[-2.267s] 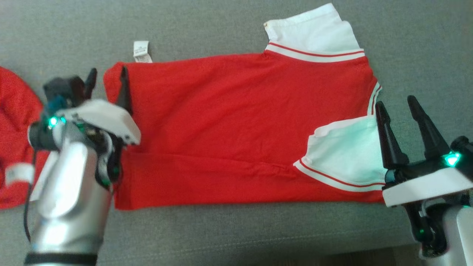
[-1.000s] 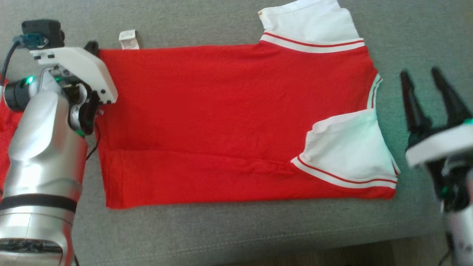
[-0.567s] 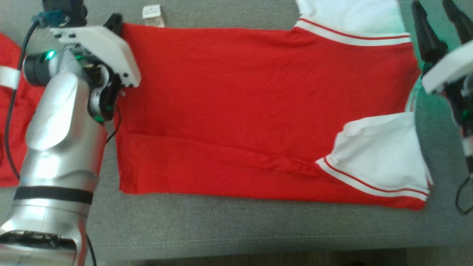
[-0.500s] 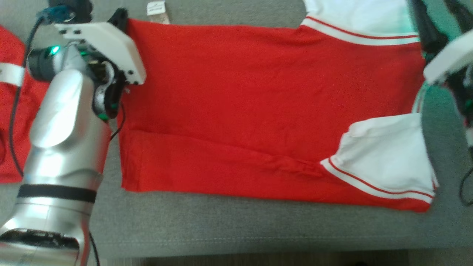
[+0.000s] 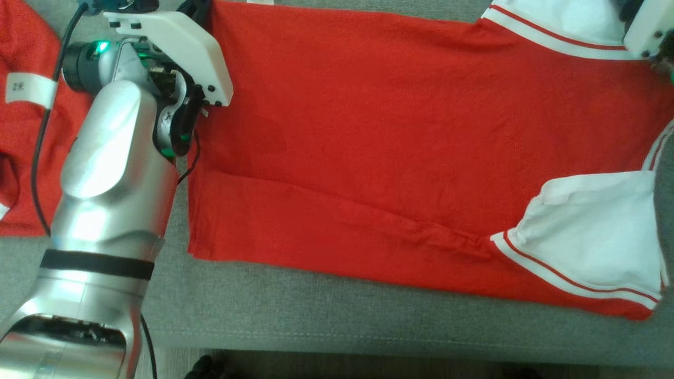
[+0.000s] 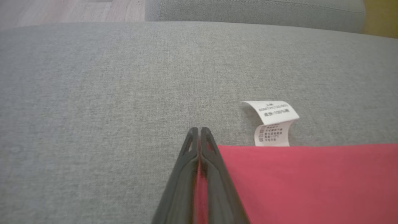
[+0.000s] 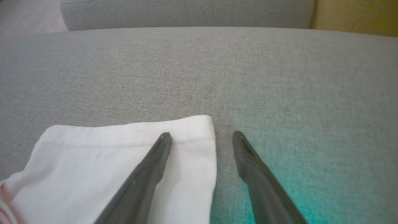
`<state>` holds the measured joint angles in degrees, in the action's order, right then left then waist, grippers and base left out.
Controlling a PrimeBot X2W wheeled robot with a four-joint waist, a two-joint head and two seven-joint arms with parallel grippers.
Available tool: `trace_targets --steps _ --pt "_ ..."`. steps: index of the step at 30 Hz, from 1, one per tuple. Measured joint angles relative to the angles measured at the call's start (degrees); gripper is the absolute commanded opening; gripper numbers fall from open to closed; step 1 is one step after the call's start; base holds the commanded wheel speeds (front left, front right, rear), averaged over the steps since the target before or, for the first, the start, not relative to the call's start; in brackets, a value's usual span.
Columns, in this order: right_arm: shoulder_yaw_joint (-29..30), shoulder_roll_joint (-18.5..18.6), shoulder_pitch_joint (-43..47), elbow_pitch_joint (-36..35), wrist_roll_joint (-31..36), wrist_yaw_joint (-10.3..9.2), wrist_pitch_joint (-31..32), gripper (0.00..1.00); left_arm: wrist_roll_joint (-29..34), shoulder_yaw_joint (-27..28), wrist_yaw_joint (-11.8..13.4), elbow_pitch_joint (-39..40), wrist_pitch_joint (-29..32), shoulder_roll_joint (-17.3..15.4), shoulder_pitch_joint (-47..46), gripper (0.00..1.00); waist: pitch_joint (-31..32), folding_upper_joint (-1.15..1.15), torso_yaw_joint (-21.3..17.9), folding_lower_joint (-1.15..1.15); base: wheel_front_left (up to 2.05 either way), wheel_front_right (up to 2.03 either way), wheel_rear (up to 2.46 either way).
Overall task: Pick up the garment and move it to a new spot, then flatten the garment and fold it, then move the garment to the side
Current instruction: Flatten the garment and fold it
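L gripper [image 6: 199,130] clenched: both dark fingers pressed together w/ a strip of red cloth pinched btwn them, i.e. grasping the garment [image 5: 400,131] at its far left corner. R gripper [image 7: 201,134] released, fingers spread wide. One finger lies over the white sleeve [image 7: 108,161], the other over the bare grey cushion [image 7: 279,77], so it straddles the sleeve's side edge; contact w/ the cloth can't be told. L arm [image 5: 116,173]: silver forearm rises from lower left of head view and slants up to a white wrist housing, fingers pointing away from the robot at the top edge. R arm: a white housing corner [image 5: 645,26] at top right of head view, by the far sleeve. Garment is a red tee w/ white sleeves, lying mostly flat on the cushion, hem end to the robot's left, sleeves to its right. A long crease runs along the near side, and the near sleeve [image 5: 595,231] lies on top of the red. L wrist view adds the care label [image 6: 273,124] sticking out past the red edge near the fingers, plus wood floor [image 6: 71,9] beyond the cushion. R wrist view adds a yellow patch [image 7: 357,12] past the far cushion. Head view adds a 2nd red garment [image 5: 21,131] w/ a white tag [image 5: 26,89], left of the L arm.
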<state>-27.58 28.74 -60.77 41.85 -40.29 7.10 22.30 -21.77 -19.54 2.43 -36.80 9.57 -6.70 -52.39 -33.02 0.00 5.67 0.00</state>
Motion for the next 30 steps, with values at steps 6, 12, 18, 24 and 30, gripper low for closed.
trace_targets --steps 6,12,18,24,30 --pt "-5.2 1.0 -2.5 0.8 -2.8 0.00 1.3 0.00 -0.6 0.0 -0.5 -0.5 -0.6 0.0 -0.1 0.00 -0.1 0.00 -0.2 0.00 0.00 0.00 0.00" --pt "-7.6 1.9 -2.2 -0.1 -4.9 0.00 -5.5 0.00 -0.6 0.0 -0.4 -0.7 -2.2 -0.2 0.1 0.00 1.4 0.00 -0.8 0.00 0.00 0.00 0.00" --pt "-7.7 4.3 0.8 -4.7 -7.2 0.01 -13.1 0.00 -1.2 0.3 -0.3 0.5 -3.7 -2.1 3.1 0.00 4.8 0.00 -2.1 0.00 0.00 0.00 0.00" --pt "-8.5 6.1 6.9 -10.3 -8.0 0.01 -17.4 0.00 -2.3 1.3 0.2 4.1 -3.8 -4.0 8.2 0.00 8.7 0.00 -3.8 0.00 0.00 0.00 0.00" --pt "-7.6 6.7 16.5 -16.6 -8.7 0.00 -21.4 0.00 -3.2 1.7 1.5 9.0 -5.1 -5.0 15.3 0.00 12.1 0.00 -5.3 0.00 0.00 0.00 0.00"
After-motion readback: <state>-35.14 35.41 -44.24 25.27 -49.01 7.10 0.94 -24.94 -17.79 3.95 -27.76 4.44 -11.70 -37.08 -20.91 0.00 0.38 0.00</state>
